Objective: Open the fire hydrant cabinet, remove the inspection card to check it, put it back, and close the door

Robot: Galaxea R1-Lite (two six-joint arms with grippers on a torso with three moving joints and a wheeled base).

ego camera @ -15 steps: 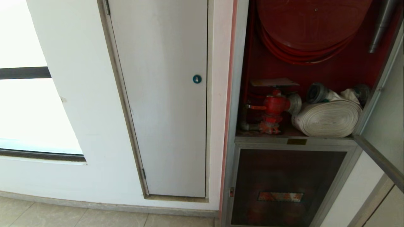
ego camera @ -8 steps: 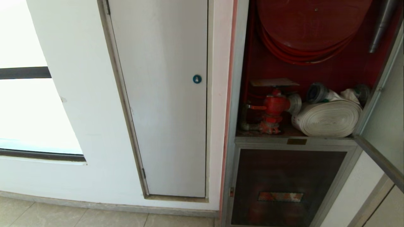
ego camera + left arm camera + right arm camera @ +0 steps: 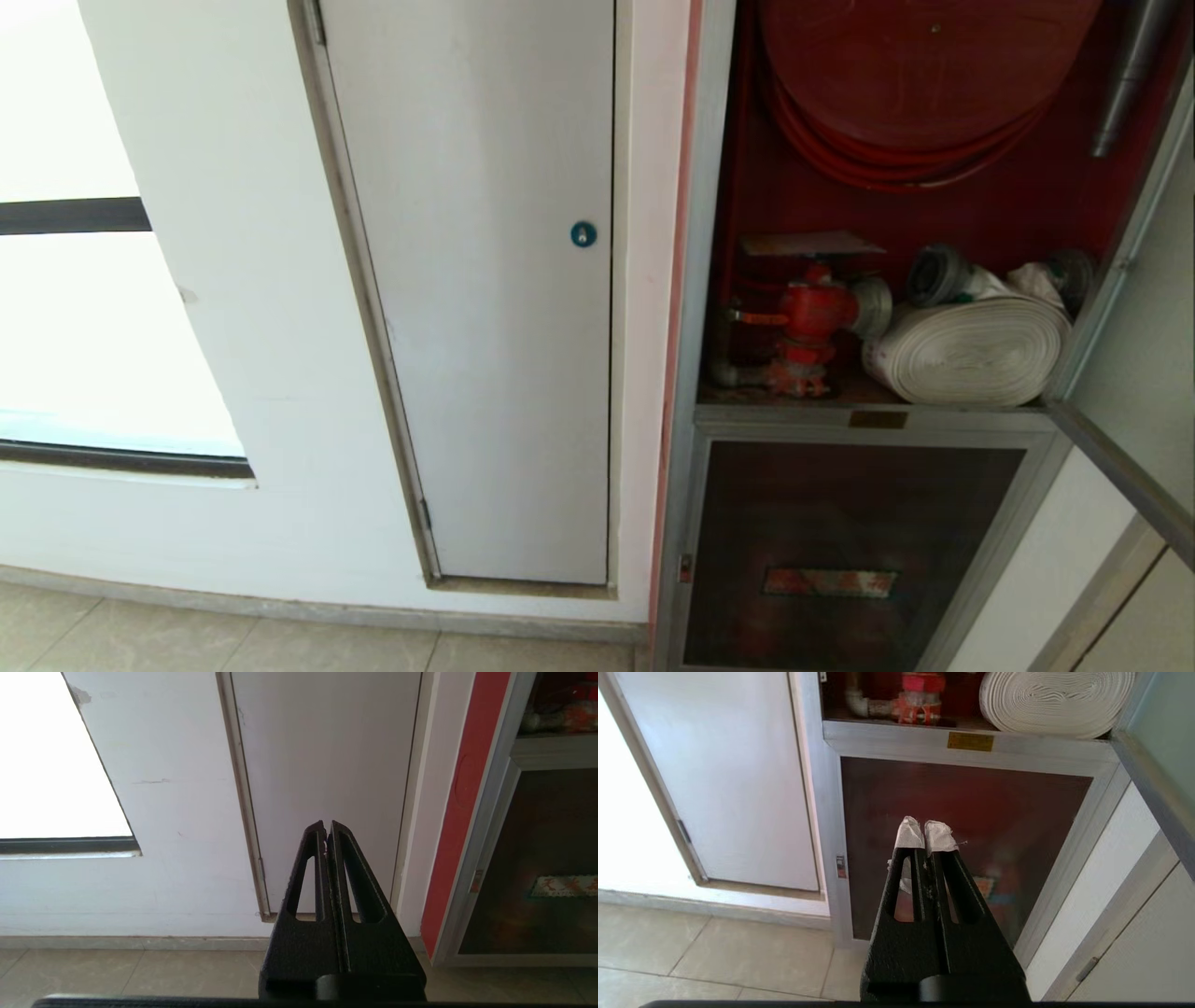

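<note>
Black fingers of both the left gripper [image 3: 328, 833] and right gripper [image 3: 924, 833] pressed together, empty, held low.

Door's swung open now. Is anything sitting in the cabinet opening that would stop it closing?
Nothing visible does. The door stands open at the right of the fire hydrant cabinet. The rolled white hose and red valve sit behind the sill, not past it. Both grippers are low, clear of the opening.
</note>
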